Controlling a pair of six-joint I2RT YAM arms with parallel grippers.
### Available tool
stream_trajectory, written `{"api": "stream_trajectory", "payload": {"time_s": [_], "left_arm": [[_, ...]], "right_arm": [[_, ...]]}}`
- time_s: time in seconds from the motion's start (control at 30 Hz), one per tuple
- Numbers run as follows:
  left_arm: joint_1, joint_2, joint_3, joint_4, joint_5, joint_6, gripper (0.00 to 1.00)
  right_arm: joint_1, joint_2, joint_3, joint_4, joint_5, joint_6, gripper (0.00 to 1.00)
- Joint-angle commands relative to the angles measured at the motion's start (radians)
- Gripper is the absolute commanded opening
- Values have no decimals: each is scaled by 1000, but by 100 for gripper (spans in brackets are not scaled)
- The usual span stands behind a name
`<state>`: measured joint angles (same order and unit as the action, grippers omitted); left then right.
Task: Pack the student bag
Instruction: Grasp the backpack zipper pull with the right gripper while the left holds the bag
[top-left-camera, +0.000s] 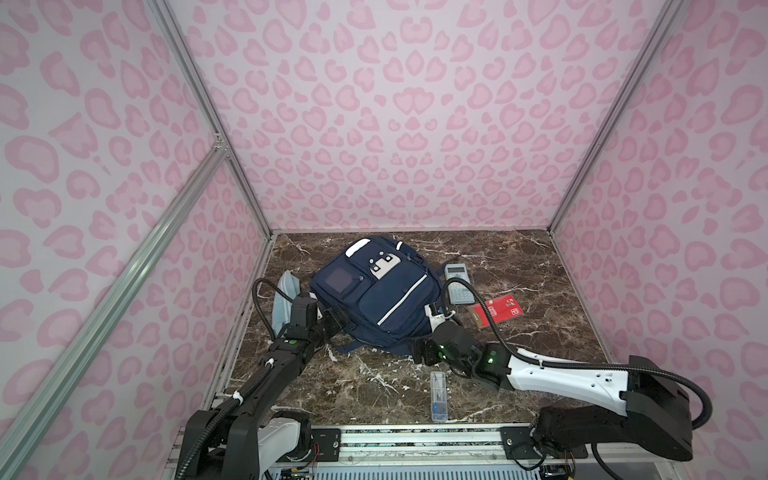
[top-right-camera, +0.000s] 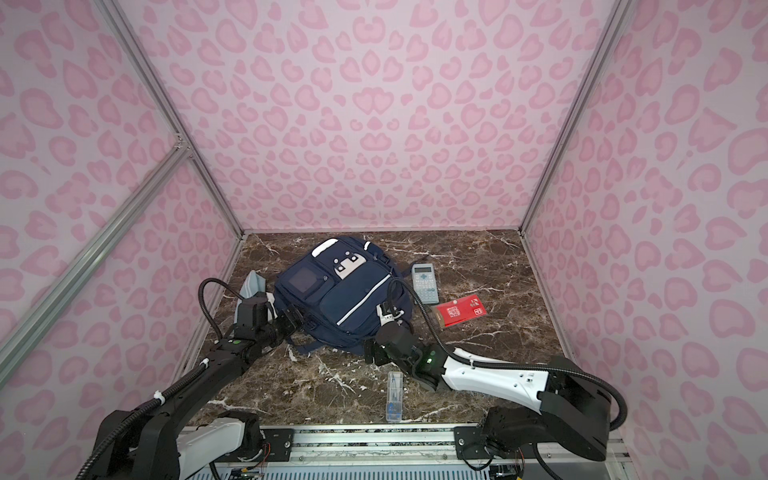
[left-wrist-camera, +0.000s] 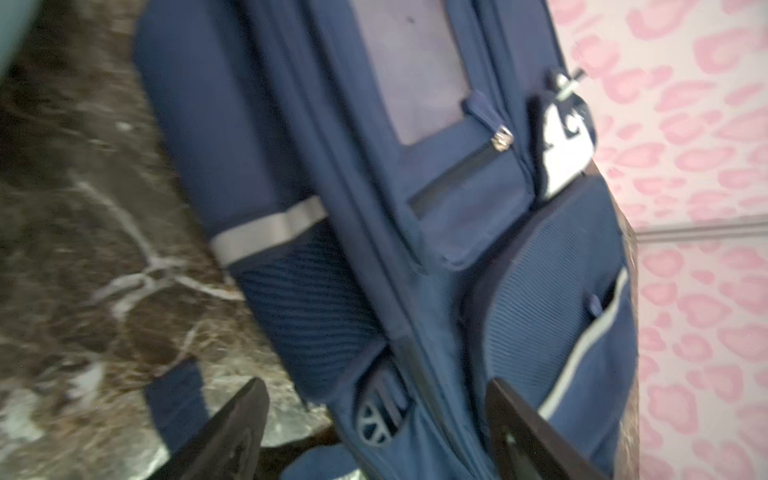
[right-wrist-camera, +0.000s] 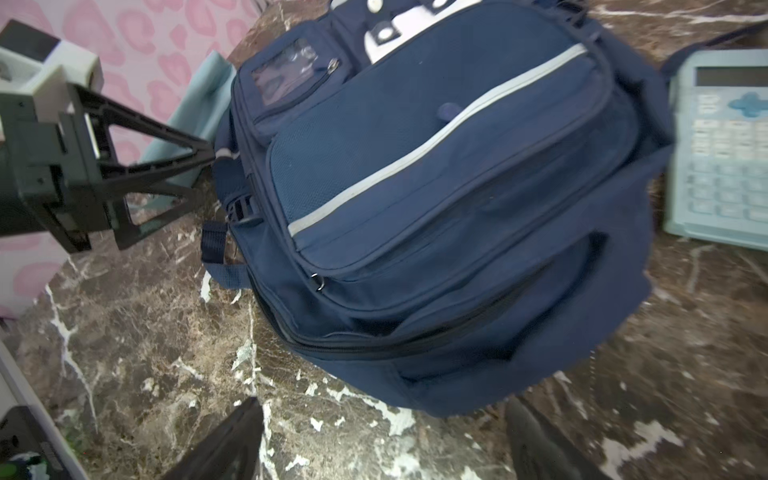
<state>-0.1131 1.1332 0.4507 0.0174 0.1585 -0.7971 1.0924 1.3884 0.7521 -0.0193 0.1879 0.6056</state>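
left jaws: spread wide, nothing pinched; left gripper (left-wrist-camera: 376, 384) straddles the student bag's (top-left-camera: 374, 295) near lower corner, one finger over the table (top-left-camera: 519, 257), the other over the front pocket (left-wrist-camera: 552, 291)
right jaws: spread wide, empty; right gripper (right-wrist-camera: 382, 401) hovers over bare table just off the bag's near edge
bag: lies flat, front up, centre-left of the lower half in both top views; zips look shut, but blur makes that uncertain
pouch: light-blue pouch (top-left-camera: 284, 299) left of the bag, at the table's left edge
calculator: calculator (top-left-camera: 457, 282) just right of the bag's upper part
red packet: red packet (top-left-camera: 498, 311) right of the calculator, slightly lower in frame
clear case: clear case (top-left-camera: 438, 397) bottom centre, near the table's front edge, apart from the bag
step: judged as getting the bag open; every loose item sits outside it
next: likely one gripper pins the fabric while the other finds a zip puller (right-wrist-camera: 318, 284) and draws it along its track; the cloth may bunch and the puller is small, so it needs fine aim
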Motion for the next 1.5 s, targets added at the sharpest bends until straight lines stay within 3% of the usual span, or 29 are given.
{"api": "stream_trajectory", "payload": {"time_s": [0.0,0.13,0.23,0.27,0.33,0.4,0.47,0.6,0.77,0.93,1.13,1.2,1.27,1.4,1.47], "left_arm": [[14,37,-38,146,-75,-55,79],[17,159,-17,251,-25,-43,69],[18,229,8,271,-24,-23,39],[18,239,13,272,-22,-21,21],[17,235,14,273,-17,-18,8],[17,216,10,261,8,-27,3],[16,184,2,246,34,-35,3],[9,146,-14,230,106,-63,3],[-19,104,-19,213,203,-113,3],[-37,21,-12,192,199,-140,3],[-63,-23,-5,159,216,-156,3],[-76,-30,-16,165,214,-163,3],[-76,-42,-29,164,219,-166,3],[-79,-59,-32,154,223,-163,3],[-79,-55,-24,138,231,-146,3]], "right_arm": [[63,105,57,70,-40,-53,91],[90,254,108,186,-219,-72,84],[85,334,140,188,-230,-69,81],[77,358,150,187,-241,-76,80],[50,393,156,199,-254,-82,76],[3,416,174,181,-263,-79,69],[-52,421,183,180,-254,-95,64],[-106,411,223,168,-216,-165,65],[-46,402,251,186,-182,-199,61],[63,419,266,232,-106,-191,57],[55,537,398,218,-14,-193,74],[53,561,442,200,41,-191,73],[50,590,494,150,141,-158,67],[28,640,571,110,160,-161,57],[27,648,583,118,196,-194,47]]}}
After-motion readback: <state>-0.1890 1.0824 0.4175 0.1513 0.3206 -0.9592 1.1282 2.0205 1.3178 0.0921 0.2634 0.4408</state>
